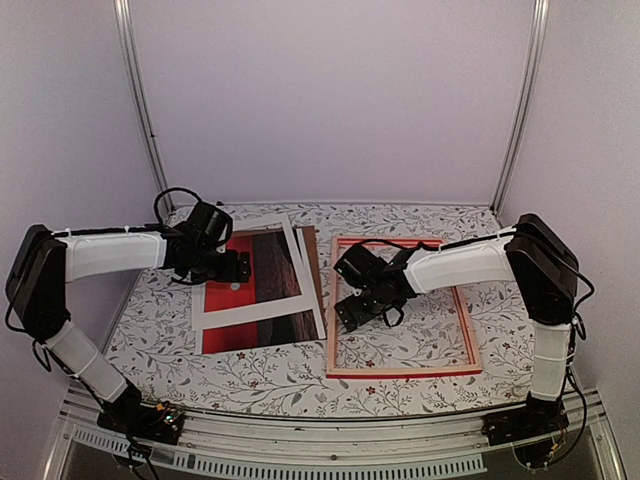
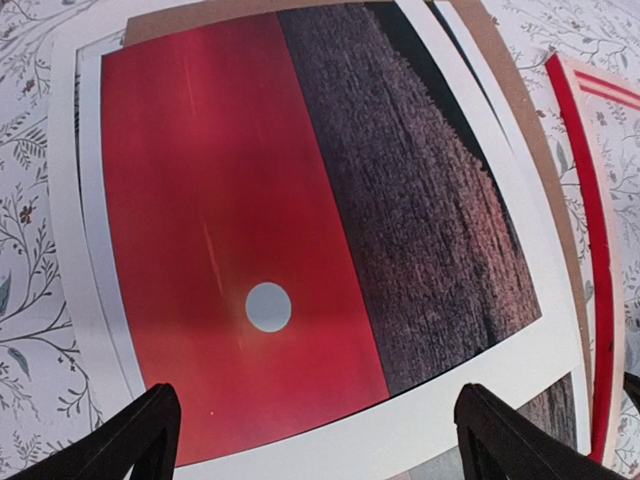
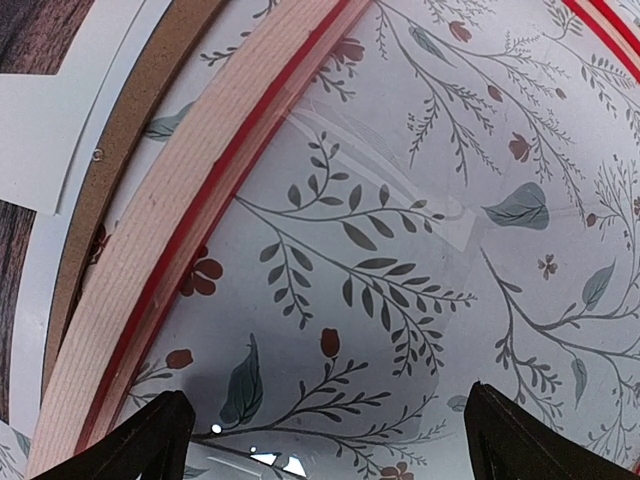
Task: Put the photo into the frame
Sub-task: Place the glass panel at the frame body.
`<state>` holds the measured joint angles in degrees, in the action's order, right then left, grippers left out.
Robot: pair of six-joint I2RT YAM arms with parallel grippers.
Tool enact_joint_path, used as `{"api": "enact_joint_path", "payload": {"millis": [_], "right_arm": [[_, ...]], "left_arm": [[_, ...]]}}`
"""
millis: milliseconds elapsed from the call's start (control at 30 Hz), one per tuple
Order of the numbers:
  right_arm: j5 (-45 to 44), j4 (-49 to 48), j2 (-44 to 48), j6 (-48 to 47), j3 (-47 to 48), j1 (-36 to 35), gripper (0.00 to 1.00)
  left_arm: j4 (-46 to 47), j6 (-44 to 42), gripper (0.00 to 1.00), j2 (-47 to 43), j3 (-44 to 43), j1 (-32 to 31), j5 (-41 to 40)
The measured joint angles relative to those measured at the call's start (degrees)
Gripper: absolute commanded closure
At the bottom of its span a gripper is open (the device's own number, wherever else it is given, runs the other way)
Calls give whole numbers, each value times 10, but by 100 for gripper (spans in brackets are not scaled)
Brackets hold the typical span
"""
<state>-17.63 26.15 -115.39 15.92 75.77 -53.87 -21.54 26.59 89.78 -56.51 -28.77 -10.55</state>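
Jaws spread wide and empty, the left gripper [image 1: 238, 268] hovers over the photo [image 2: 300, 220], bordered by a white mat [image 1: 262, 312] near the table's [image 1: 160, 335] left edge, while the equally open right gripper [image 1: 353, 312] hangs inside the frame [image 1: 400, 372] lying flat just beside it, toward the right edge.
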Motion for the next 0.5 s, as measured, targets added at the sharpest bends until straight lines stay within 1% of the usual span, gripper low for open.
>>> {"api": "enact_joint_path", "payload": {"millis": [267, 500], "right_arm": [[-5, 2, 0, 8, 0, -2, 1], [5, -3, 3, 13, 0, 10, 1]], "left_arm": [[4, 0, 1, -2, 23, 24, 5], [12, 0, 0, -7, 28, 26, 9]]}}
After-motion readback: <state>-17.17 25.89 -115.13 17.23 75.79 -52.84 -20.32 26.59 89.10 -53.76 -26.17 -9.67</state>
